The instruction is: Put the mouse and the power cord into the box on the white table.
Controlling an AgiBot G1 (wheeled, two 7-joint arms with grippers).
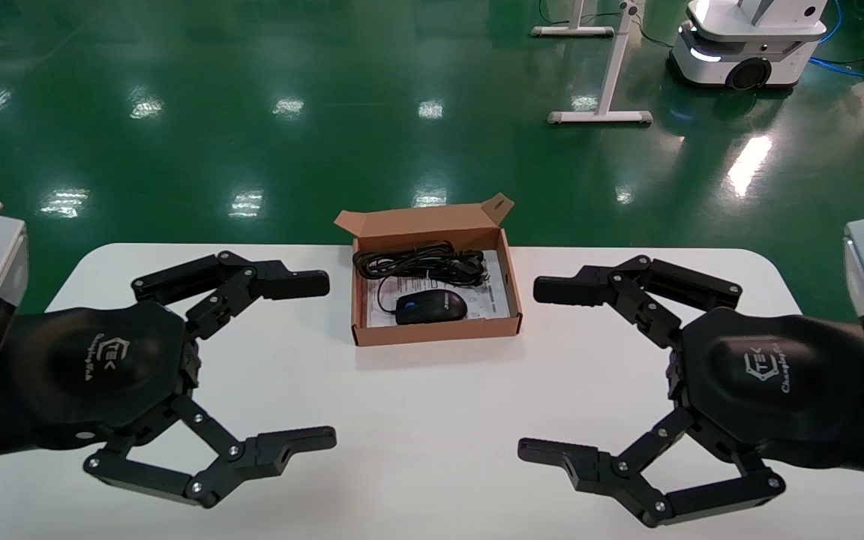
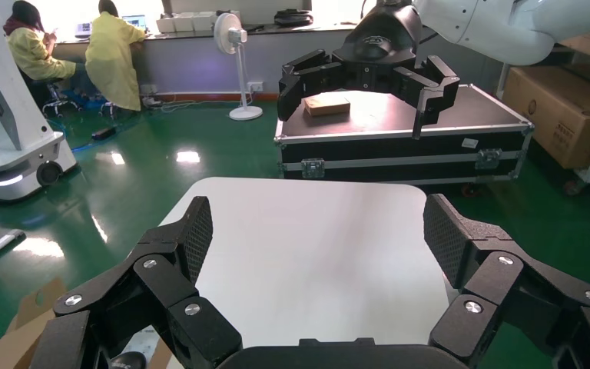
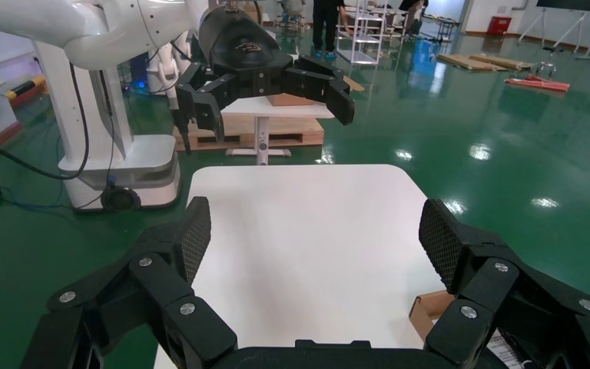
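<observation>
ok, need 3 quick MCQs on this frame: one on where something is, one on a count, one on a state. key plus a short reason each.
1. Where is the mouse?
A. on the bare table left of the box
B. inside the box
C. in the left gripper

2. How many items lie in the box on top of the printed sheet?
A. none
B. two
C. four

3. What is the state of the two grippers?
A. both open and empty
B. both shut
C. right shut on the power cord

Key:
1 B: the mouse sits in the box's near half.
2 B: the mouse and the power cord behind it.
3 A: the left gripper and right gripper are spread wide above the white table, holding nothing.
</observation>
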